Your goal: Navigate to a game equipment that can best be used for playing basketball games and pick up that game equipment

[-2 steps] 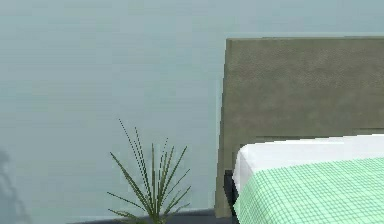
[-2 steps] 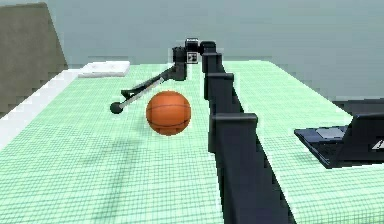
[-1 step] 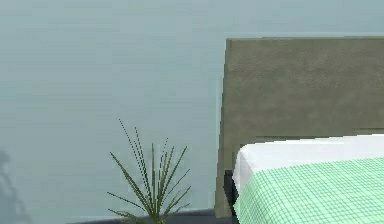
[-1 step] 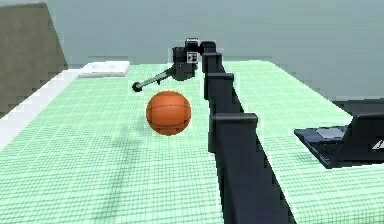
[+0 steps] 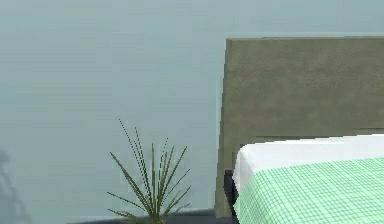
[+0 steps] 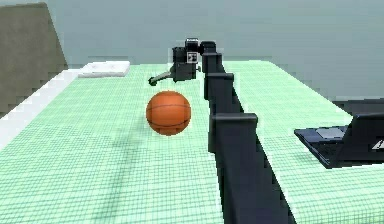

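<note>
An orange basketball [image 6: 169, 112] shows over the green checked bed cover [image 6: 90, 150] near the middle of the arm side view. The dark arm bar [image 6: 225, 130] rises from the bottom edge and ends at the white marker squares. Left of these, the gripper [image 6: 156, 79] points toward the view's left, just above the ball in the picture. I cannot tell whether the gripper touches the ball or holds anything, nor whether the ball rests on the cover.
A dark open laptop [image 6: 345, 140] lies on the bed at the arm side view's right. A white flat thing [image 6: 103, 69] lies at the bed's far left. The forward view has the grey headboard [image 5: 300, 100], the bed's corner [image 5: 320, 190], a spiky plant [image 5: 150, 185] and a blue-grey wall.
</note>
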You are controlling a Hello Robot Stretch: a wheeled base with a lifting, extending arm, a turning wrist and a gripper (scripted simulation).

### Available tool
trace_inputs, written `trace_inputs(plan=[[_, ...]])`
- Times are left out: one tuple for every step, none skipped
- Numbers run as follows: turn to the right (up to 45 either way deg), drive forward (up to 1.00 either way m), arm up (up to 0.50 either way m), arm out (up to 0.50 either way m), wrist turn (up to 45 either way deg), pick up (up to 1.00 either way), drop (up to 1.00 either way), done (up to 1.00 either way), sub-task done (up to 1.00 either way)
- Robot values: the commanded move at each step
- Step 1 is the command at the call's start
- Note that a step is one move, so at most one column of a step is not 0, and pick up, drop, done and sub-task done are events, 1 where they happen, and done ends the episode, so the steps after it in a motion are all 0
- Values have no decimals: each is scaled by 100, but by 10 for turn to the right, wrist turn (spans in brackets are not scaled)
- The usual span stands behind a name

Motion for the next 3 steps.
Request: trace_inputs(plan=[[0,0,-20,0,0,0,0,0,0],[0,0,0,0,0,100,0,0,0],[0,0,10,0,0,0,0,0,0]])
